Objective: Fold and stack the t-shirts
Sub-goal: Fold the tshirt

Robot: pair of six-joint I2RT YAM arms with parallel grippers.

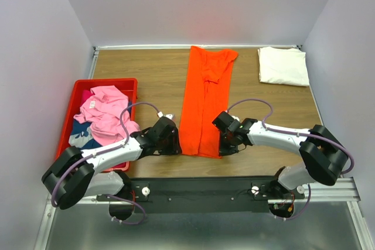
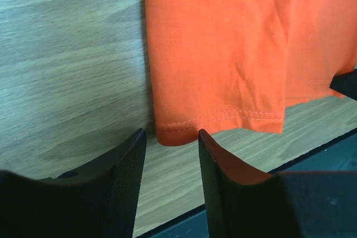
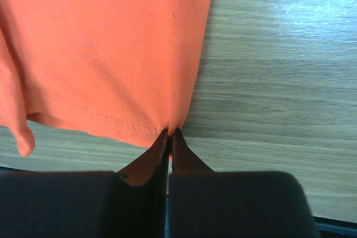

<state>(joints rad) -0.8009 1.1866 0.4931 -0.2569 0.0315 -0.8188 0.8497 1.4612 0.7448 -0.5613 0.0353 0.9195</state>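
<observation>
**Orange t-shirt, near hem: 2 corners, 1 gripped**

1. Bright orange cloth t-shirt: folded into a narrow strip in the middle of the brown wood-grain tabletop, between the 2 arms. Its long axis runs from the far edge toward the arm bases, with the stitched hem at the near end.
2. Right claw: jaws pressed together on the near right hem corner, cloth pinched at the tips. The arm reaches in low from the right, wrist turned toward the strip.
3. Left claw: jaws narrowly parted, 1 on each side of the near left hem corner, which sits at the tips, not yet clamped. The arm is low, mirrored from the left, and equally near.
4. Judgement: the coming move turns on that left corner lying straight ahead in the gap. A short advance and a close would match the right side.
5. Cream-white folded t-shirt: far right corner, well apart.
6. Pink t-shirt over dark blue cloth, in the red plastic bin at left.
</observation>
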